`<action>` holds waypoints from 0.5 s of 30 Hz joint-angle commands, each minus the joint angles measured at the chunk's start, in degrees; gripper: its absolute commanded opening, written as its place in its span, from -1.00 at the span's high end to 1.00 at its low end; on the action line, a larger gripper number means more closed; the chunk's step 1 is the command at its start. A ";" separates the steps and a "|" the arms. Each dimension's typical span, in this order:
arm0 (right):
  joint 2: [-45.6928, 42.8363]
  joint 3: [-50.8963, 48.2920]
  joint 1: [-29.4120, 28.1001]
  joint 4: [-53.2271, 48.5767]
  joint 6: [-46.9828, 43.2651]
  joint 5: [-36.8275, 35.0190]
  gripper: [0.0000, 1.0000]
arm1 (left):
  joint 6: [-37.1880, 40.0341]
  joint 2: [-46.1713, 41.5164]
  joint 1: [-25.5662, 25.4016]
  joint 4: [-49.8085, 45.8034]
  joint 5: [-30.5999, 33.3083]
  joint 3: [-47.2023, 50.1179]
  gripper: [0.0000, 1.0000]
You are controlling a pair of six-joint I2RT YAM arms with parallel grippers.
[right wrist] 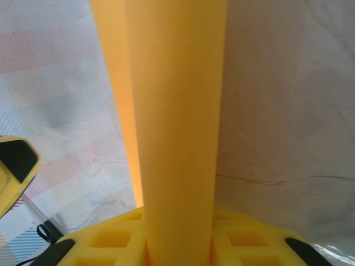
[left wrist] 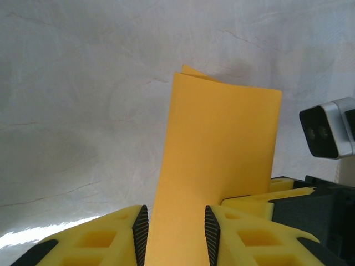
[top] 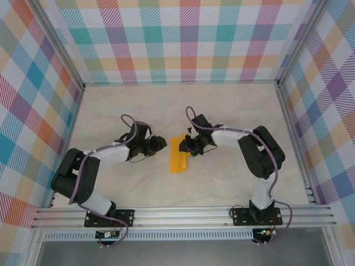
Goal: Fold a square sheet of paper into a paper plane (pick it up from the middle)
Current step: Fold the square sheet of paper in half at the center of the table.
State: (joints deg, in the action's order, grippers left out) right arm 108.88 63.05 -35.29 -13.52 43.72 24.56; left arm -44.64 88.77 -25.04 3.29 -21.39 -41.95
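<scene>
The left gripper has its jaws partly parted, and the sheet of paper lies beyond the gap. Its black pads stand to the left of the sheet, clear of it.

The right gripper has its jaws closed in on the sheet. The orange-yellow paper fills the whole space between its yellow fingers and rises from them as a narrow, slightly bowed column, with a second layer showing along its left side.

The sheet is folded into a long strip with a straight far end. In the left wrist view, a corner of an under layer peeks out past that end.

From above, the sheet lies at the middle of the table, lengthwise toward the arm bases. The left gripper comes at the sheet from its left side, and the right gripper sits over its upper right part. In the left wrist view, one of the right gripper's fingers lies against the sheet's right edge, and the right wrist camera hangs further right of the sheet. Checked walls stand well beyond the sheet on three sides.
</scene>
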 commanded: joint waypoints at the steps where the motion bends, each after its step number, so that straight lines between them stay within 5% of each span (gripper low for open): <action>1: 0.98 -0.73 0.05 -1.57 0.35 -2.16 0.49 | -0.79 1.17 -1.49 1.30 1.29 -2.53 0.31; 8: 1.55 -1.00 0.04 -1.54 1.78 -3.77 0.47 | -0.80 4.20 -3.29 2.24 0.33 -4.13 0.36; 15: 2.39 -1.52 0.04 -1.07 1.77 -3.25 0.46 | -1.16 9.29 -4.56 3.81 -2.50 -6.57 0.66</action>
State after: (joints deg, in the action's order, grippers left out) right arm 109.10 62.59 -35.29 -14.31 44.99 21.93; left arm -45.63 96.68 -28.86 5.54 -22.13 -46.83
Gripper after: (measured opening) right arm 0.269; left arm 0.180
